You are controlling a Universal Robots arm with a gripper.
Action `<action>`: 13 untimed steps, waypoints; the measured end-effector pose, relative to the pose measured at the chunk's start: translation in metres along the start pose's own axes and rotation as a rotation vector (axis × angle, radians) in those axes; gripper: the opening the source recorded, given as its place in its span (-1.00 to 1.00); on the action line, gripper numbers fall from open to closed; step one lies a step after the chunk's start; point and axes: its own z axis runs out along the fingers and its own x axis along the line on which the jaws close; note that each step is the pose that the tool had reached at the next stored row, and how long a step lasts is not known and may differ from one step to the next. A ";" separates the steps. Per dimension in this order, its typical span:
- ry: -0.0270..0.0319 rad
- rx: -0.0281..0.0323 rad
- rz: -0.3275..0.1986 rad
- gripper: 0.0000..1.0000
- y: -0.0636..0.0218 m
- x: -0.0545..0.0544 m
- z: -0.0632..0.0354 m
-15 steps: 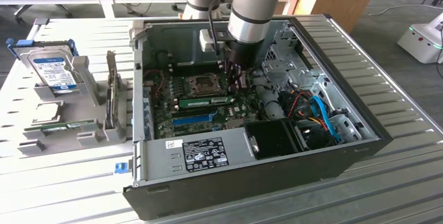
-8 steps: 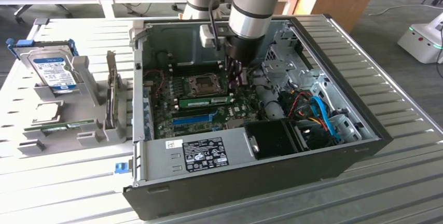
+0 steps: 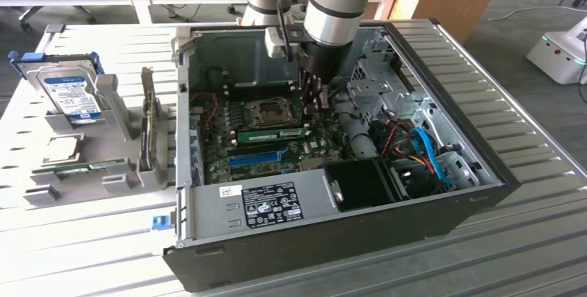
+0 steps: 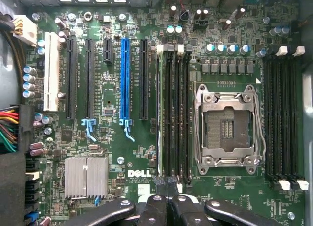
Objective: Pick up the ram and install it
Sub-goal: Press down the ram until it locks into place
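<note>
A ribbed metal bench [image 3: 513, 242] in an office room carries an open PC case [image 3: 367, 228]. Inside it the pincer [image 3: 317, 97] hangs pressed together, empty, over the motherboard [image 4: 122, 177] near the CPU socket [image 4: 229, 130]. Just beside it, one ram [image 3: 273, 134] sits seated in a slot [image 4: 159, 108]. Another ram [image 3: 90, 168] lies in the grey rack [image 3: 110, 183] outside the case, at the exterior view's left, by a hard drive [image 3: 71, 96].

"DELL" printed in white on motherboard [image 4: 142, 173], near CPU socket [image 4: 227, 129]. Case sticker [image 3: 268, 204] and hard drive label [image 3: 73, 97]: txt too small to read.
</note>
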 end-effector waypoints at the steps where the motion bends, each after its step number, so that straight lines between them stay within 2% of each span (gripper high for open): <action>1: -0.0001 0.0000 0.000 -0.79 0.0000 0.000 0.0000; 8: 0.0001 0.0000 0.000 -0.79 0.0002 0.000 -0.0001; 13: 0.0003 -0.0001 0.000 -0.79 0.0086 0.000 0.0004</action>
